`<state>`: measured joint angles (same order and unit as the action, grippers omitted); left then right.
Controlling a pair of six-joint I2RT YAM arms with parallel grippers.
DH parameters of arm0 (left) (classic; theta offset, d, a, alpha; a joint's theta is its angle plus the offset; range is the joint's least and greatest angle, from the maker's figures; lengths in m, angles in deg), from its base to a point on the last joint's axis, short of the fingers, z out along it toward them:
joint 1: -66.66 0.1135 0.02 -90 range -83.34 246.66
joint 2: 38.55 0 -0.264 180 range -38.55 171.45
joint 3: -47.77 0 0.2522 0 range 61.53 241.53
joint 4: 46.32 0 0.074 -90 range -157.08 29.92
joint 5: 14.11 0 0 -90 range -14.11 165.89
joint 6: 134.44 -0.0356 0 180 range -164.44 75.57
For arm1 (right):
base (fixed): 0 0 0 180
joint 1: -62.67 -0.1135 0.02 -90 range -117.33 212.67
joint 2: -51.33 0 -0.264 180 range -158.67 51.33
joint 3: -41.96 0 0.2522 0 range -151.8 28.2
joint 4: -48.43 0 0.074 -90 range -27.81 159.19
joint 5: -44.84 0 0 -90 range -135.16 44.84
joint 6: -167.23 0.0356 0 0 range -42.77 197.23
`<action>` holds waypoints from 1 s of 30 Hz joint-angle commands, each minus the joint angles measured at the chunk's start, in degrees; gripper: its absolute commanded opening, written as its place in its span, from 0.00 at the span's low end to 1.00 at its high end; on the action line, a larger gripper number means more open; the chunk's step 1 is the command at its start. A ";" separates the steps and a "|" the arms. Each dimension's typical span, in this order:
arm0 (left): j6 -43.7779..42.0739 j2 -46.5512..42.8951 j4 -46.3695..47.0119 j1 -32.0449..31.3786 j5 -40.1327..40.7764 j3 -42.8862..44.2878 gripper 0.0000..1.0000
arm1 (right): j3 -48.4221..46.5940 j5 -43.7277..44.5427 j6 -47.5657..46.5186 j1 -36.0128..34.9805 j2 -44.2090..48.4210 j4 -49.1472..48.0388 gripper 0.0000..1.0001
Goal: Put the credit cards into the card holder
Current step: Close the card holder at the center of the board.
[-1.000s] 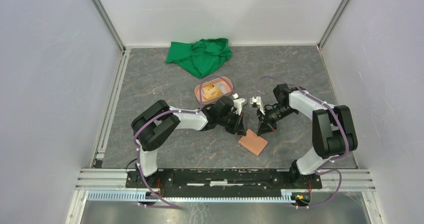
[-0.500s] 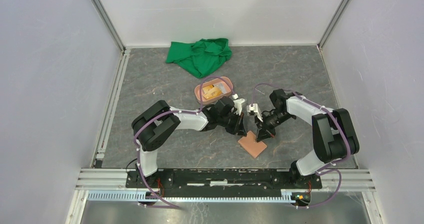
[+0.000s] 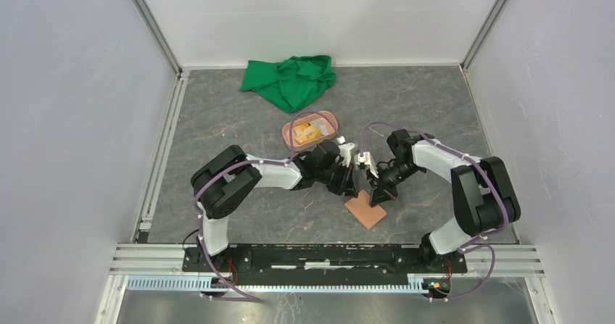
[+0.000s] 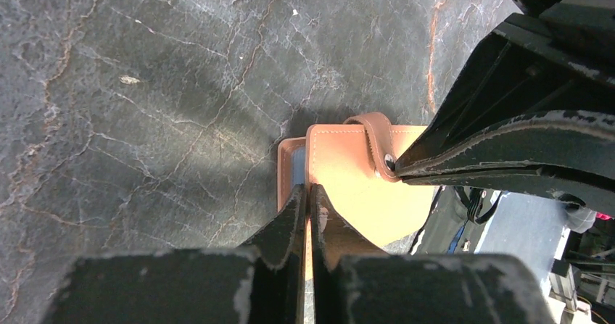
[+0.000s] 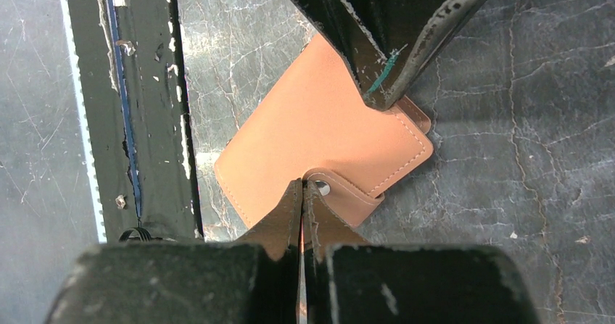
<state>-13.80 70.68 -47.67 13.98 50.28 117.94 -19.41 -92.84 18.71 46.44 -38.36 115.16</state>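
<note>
Top external: tan-brown leather folding card holder [image 3: 366,209] lies flat on the grey marbled table [image 3: 239,135], between both arms | left gripper [image 3: 350,192] pressed together, tips on its corner | right gripper [image 3: 377,197] pressed together, tips at the snap tab [image 5: 348,193]

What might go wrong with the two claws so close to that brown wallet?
The wallet is held just by its edge in the left claw, so it may slide away when pushed. The left claw and right claw are both shut and near each other, so they might bump. The tab looks snapped, so pulling may lift the whole wallet.
</note>
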 commanded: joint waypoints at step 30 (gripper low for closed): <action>6.58 -8.08 3.64 0.16 7.13 -3.16 0.29 | 1.65 5.65 5.03 -4.57 0.98 -4.50 0.00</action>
<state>-10.28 68.34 -47.11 13.67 53.54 116.04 -18.06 -89.56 21.71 42.14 -37.97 113.91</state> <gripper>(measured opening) 0.251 0.006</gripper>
